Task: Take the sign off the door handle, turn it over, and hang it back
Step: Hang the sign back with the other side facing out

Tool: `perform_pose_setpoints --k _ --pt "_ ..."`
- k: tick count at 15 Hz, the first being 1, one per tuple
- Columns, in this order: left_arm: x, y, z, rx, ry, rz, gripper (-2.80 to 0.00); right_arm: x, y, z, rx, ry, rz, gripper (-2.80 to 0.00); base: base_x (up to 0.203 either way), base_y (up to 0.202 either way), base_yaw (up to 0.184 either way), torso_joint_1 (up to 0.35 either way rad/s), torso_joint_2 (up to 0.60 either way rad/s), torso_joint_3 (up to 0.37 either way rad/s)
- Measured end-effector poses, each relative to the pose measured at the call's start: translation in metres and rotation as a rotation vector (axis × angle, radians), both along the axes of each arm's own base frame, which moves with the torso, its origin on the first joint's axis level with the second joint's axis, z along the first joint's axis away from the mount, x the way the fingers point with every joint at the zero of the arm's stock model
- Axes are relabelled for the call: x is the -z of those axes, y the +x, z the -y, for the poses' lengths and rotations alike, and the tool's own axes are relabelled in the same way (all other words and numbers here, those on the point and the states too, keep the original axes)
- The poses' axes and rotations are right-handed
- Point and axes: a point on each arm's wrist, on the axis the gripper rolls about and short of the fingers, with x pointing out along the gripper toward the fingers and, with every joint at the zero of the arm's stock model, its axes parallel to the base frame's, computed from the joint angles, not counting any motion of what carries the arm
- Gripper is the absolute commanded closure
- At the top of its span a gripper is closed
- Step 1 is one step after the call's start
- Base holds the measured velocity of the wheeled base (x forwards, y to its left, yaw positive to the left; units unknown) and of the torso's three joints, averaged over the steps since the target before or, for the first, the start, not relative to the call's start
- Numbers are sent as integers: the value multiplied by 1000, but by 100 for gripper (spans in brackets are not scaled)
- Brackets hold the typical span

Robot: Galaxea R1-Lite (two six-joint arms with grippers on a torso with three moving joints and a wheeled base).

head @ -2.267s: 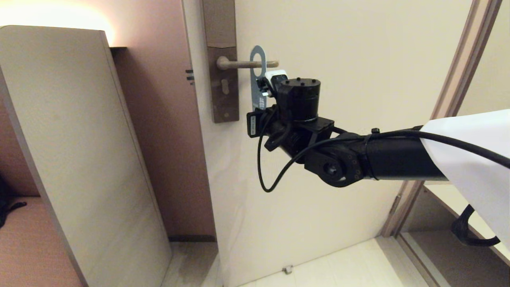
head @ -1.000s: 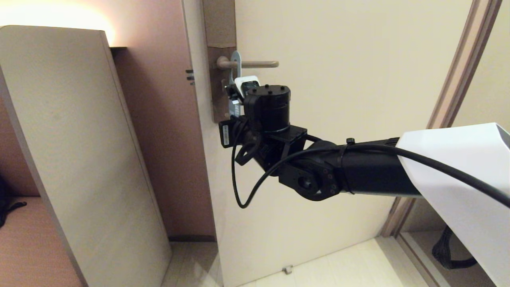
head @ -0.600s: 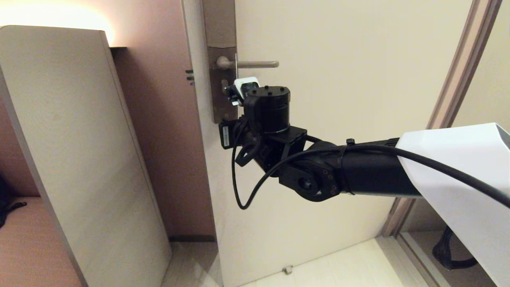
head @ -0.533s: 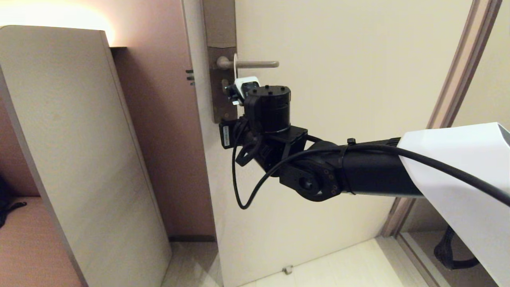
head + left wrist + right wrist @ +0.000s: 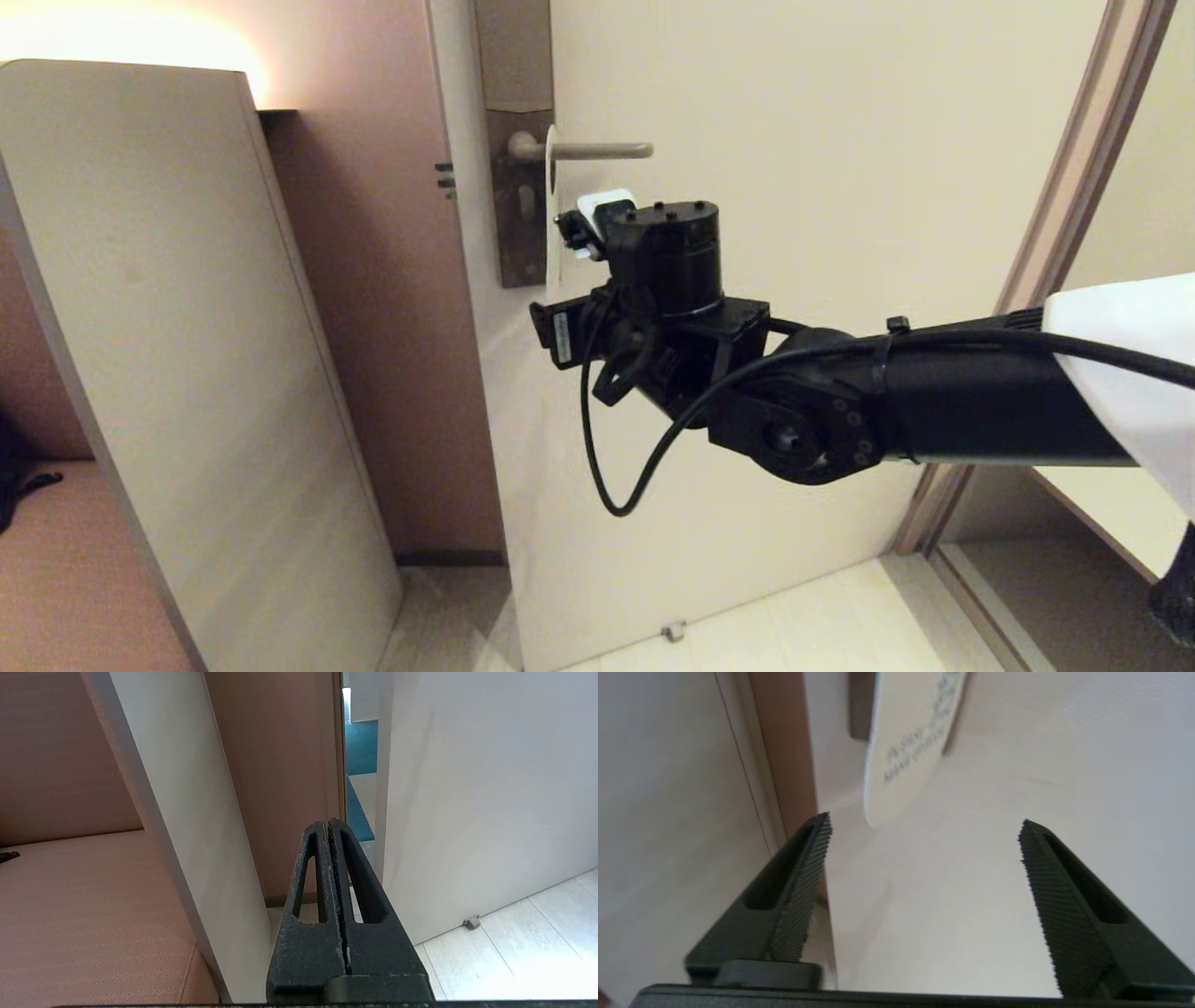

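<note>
The sign (image 5: 552, 224) hangs free from the door handle (image 5: 597, 149), close to the handle's grey-brown plate (image 5: 518, 215). I see it nearly edge-on in the head view, with its white face toward my right arm. In the right wrist view the sign (image 5: 910, 742) shows its white face with small print, ahead of the fingers. My right gripper (image 5: 925, 821) is open with nothing between its fingers. In the head view it (image 5: 571, 233) sits just right of the sign, a little below the handle. My left gripper (image 5: 327, 823) is shut and empty, low down and away from the door.
The cream door (image 5: 794, 140) fills the middle, with its frame (image 5: 1055, 205) on the right. A tall beige panel (image 5: 187, 355) leans on the left beside a pinkish seat (image 5: 84, 905). A small doorstop (image 5: 674, 632) sits on the floor.
My right gripper has opened, let go of the sign and drawn back to the right. The sign now hangs on the handle by itself, still nearly edge-on in the head view.
</note>
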Motion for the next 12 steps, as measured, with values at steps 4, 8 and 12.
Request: perform_pose_setpoints --k 4,8,12 --pt "0 0 0 -1 0 1 0 -15 -5 20 21 -8 -11 -280 0 0 0 0 0 0" --pt "0 0 0 0 0 0 0 -21 -6 24 28 4 1 -280 0 0 0 0 0 0" --pt "0 0 0 0 0 0 0 -21 -3 25 33 8 4 -280 0 0 0 0 0 0"
